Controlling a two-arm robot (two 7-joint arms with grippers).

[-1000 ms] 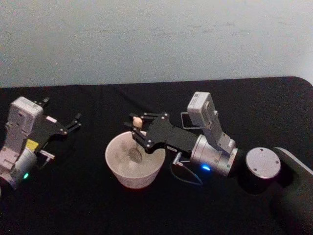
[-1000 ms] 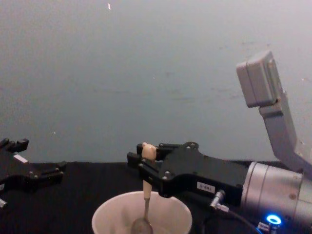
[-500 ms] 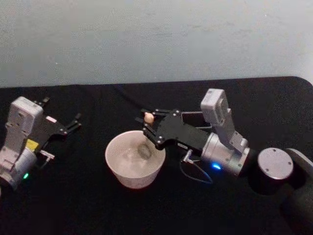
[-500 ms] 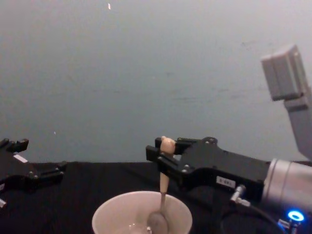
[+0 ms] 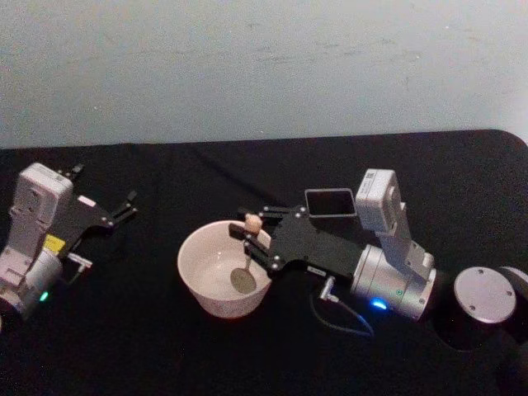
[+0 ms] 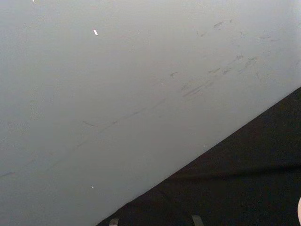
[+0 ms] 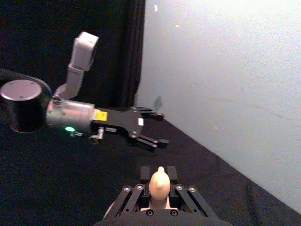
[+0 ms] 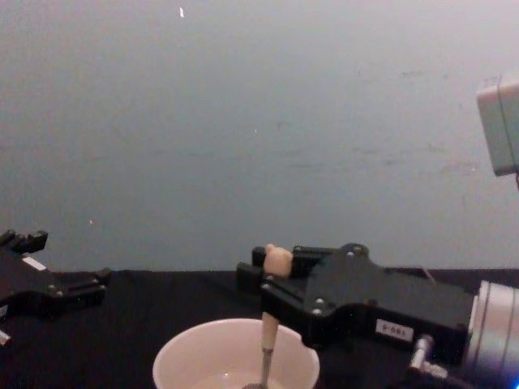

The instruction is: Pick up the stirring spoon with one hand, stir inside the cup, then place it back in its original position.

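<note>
**Head view.** The right gripper (image 5: pixel 254 233) reached in from the right, above the right side of the cup (image 5: pixel 188 272). Its fingers were pinched on the pale handle of the stirring spoon (image 5: pixel 247 256), just under the bear head. The spoon hung close to upright, slightly tilted, with its dark bowl down inside the cup toward the right wall. I could not tell whether the bowl touched the bottom. The cup stood near the middle of the black table (image 5: pixel 148 355). The dark grey holder (image 5: pixel 330 202) stood mouth up behind the right gripper's body, to the right of the cup and apart from it. The left gripper (image 5: pixel 106 184) sat at the table's left side, well apart from the cup, fingers spread and holding nothing.

**Left wrist view.** This showed the pale wall (image 6: pixel 117 94) and a slanting strip of the black table (image 6: pixel 235 188).

**Right wrist view.** The bear head of the stirring spoon (image 7: pixel 159 184) sat between the two black fingers of the right gripper (image 7: pixel 159 171), one pressed to each side of the handle. Farther off, the left gripper (image 7: pixel 157 127) was over the table with its fingers apart and empty.

**Chest view.** The stirring spoon (image 8: pixel 268 328) stood upright, its handle passing down behind the front rim of the cup (image 8: pixel 174 356). The dark bowl was mostly hidden. The right gripper (image 8: pixel 272 282) came in from the right and was clamped on the handle just below the bear head. The left gripper (image 8: pixel 69 258) lay low at the left edge, fingers spread.
</note>
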